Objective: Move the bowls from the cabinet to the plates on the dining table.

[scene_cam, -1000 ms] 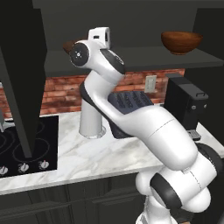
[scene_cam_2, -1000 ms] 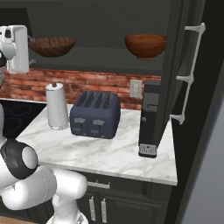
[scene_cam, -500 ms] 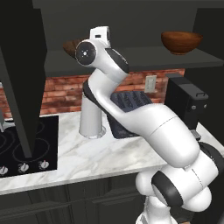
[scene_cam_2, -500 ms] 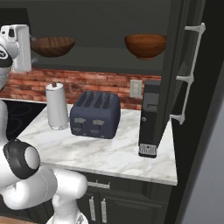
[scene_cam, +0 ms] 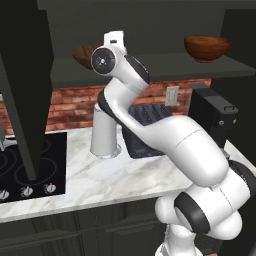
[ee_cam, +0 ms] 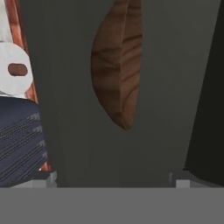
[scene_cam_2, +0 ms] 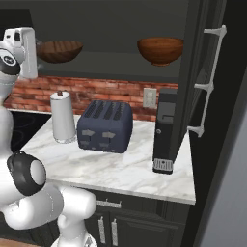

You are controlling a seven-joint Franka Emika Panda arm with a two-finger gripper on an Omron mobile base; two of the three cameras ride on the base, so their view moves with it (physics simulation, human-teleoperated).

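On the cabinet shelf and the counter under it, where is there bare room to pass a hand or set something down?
Shelf: a bare stretch between the two bowls, left bowl and right bowl. Counter: bare marble in front of the toaster, up to the black appliance. Crowded along the back, where the paper towel roll stands close beside the toaster.

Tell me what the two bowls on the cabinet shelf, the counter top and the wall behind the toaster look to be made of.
Left bowl and right bowl: seemingly wood, reddish-brown with dark grain and a soft sheen. Counter top: looks like polished marble, white with grey veins, though it could be an imitation. Wall behind the toaster: red brick with pale mortar lines, matte.
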